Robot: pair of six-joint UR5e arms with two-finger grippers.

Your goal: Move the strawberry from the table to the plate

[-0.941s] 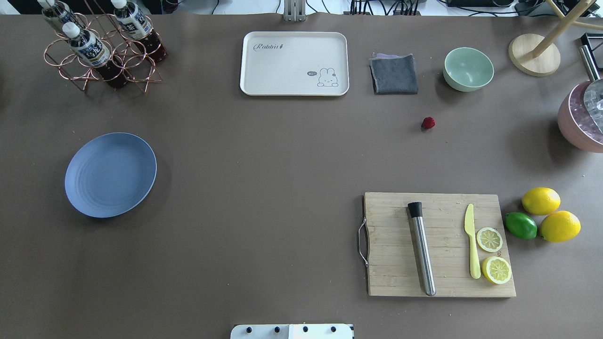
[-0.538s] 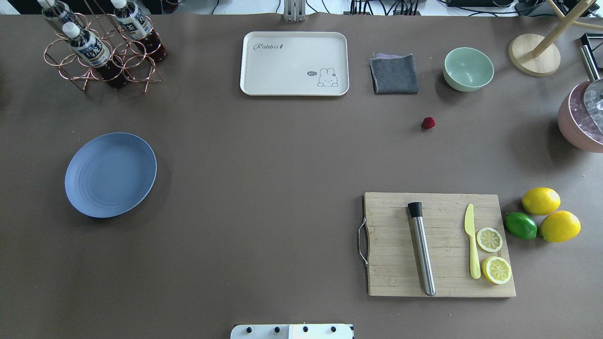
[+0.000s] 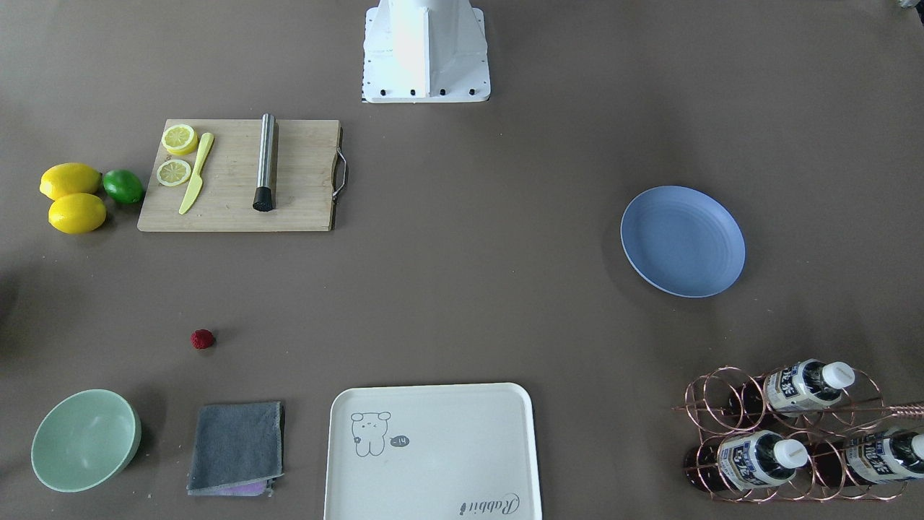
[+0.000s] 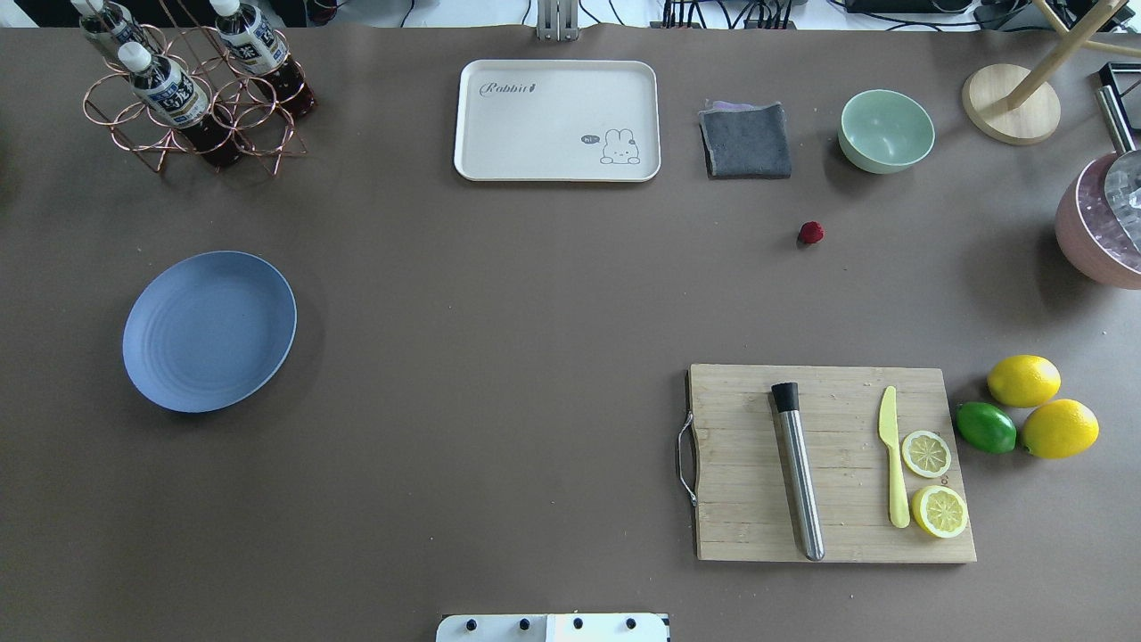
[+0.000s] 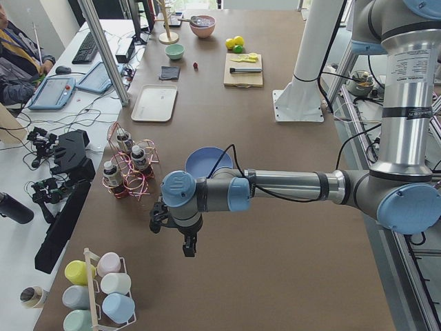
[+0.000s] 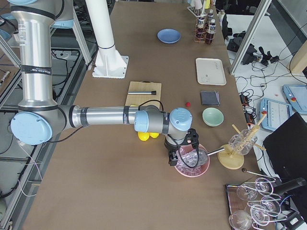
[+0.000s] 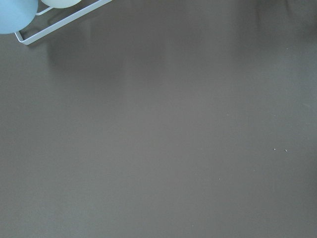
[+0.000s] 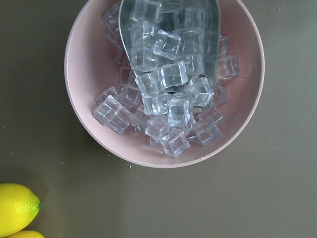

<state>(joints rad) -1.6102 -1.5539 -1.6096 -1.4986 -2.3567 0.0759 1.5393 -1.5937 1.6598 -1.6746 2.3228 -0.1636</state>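
The strawberry [image 4: 810, 233] is a tiny dark-red berry lying alone on the brown table [image 4: 499, 294], right of centre, in front of the grey cloth; it also shows in the front view as the strawberry [image 3: 202, 339]. The round blue plate [image 4: 209, 331] lies far off at the left with nothing on it. No gripper shows in the overhead or front views. Only the side views show them: my left gripper [image 5: 187, 247] hangs over bare table beyond the plate [image 5: 207, 162], and my right gripper [image 6: 173, 160] hovers over a pink bowl of ice. I cannot tell whether either is open.
A wooden cutting board [image 4: 833, 464] with a muddler, yellow knife and lemon slices lies front right, lemons [image 4: 1023, 380] and a lime beside it. At the back stand a cream tray [image 4: 557, 119], grey cloth [image 4: 746, 140], mint bowl [image 4: 886, 130] and bottle rack [image 4: 192, 89]. The pink ice bowl [image 4: 1101, 232] sits at the right edge.
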